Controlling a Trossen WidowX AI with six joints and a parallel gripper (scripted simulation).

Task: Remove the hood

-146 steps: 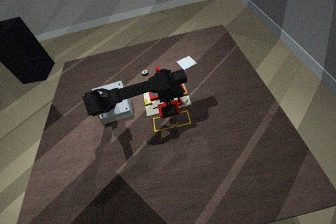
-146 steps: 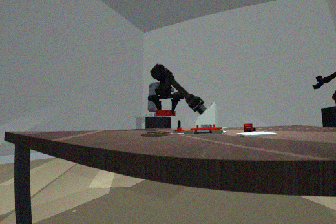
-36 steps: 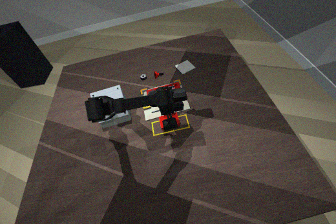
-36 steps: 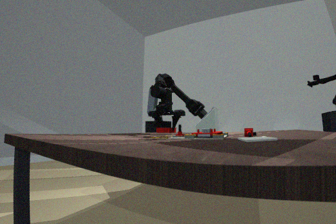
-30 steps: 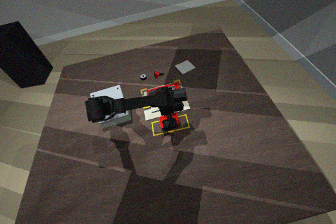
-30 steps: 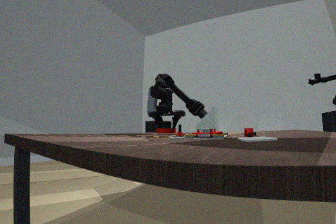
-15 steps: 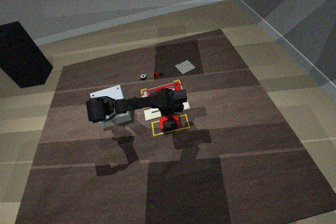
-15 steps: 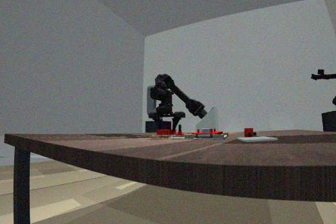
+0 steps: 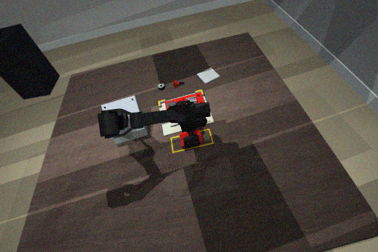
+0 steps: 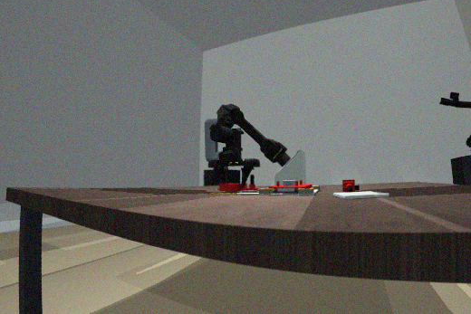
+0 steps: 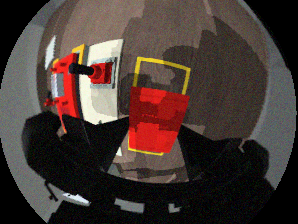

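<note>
The red hood [image 9: 182, 139] [image 10: 230, 186] [image 11: 156, 122] is between the fingers of my gripper [image 9: 191, 141] [image 11: 154, 123], which is shut on it. In the exterior view the hood is level and very low, at or just above the table top; a small gap cannot be ruled out. The yellow outline of the marked area [image 9: 172, 146] [image 11: 164, 62] shows around the hood, which covers its near part in the wrist view. The hood hides the outline's right side there, so an overhang cannot be told. The red toy car [image 9: 182, 99] [image 10: 290, 187] [image 11: 67, 95] stands beside the area.
A white board [image 9: 169, 130] [image 11: 107, 109] lies between car and marked area, bearing a red part [image 11: 103, 73] with a black peg. Past the car are a small wheel [image 9: 161, 86], another red piece [image 9: 176, 83] [image 10: 348, 185] and a white tile [image 9: 208, 75] [image 10: 360, 195].
</note>
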